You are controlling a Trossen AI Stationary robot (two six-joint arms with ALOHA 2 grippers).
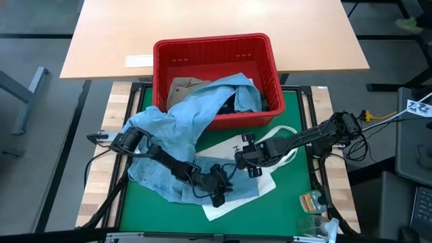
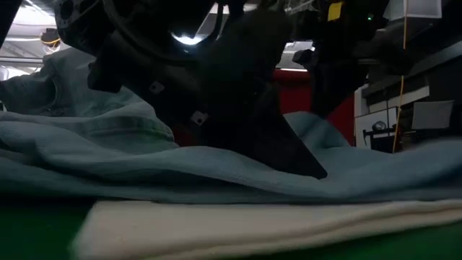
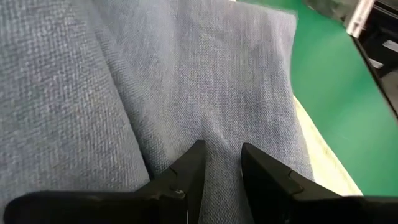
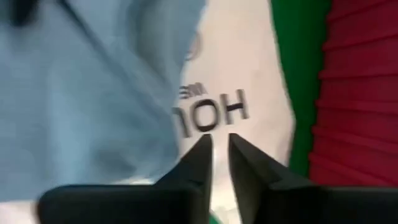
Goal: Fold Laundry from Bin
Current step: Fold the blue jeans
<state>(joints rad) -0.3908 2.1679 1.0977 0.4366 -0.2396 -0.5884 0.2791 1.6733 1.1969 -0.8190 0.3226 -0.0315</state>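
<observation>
From the high view I see a green mat (image 1: 297, 115) covering the desk (image 1: 101, 196) in front of me, with bare wood slats at its left edge, and a second, pale wooden desk (image 1: 202, 20) beyond it. The red bin (image 1: 270, 64) sits at the far edge of the mat. The light blue denim garment (image 1: 175, 121) spills out of the bin over its near wall and spreads across the mat, lying partly on a white tote bag (image 1: 233, 202). A khaki-tan garment (image 1: 185, 88) is in the bin. The left gripper (image 1: 217, 198) is down on the denim near the front of the mat; the right gripper (image 1: 244, 156) is over the tote bag, just beside the denim.

In the low view, denim (image 2: 216, 173) lies over the white bag (image 2: 238, 224), and the dark arms fill the upper half, with the red bin (image 2: 339, 108) behind them.

In the left wrist view, the left jaws stand slightly apart, tips against the denim (image 3: 186, 81); I cannot tell whether they pinch a fold.

In the right wrist view, the right jaws show a narrow gap over the bag's printed letters (image 4: 214, 112), holding nothing.
</observation>
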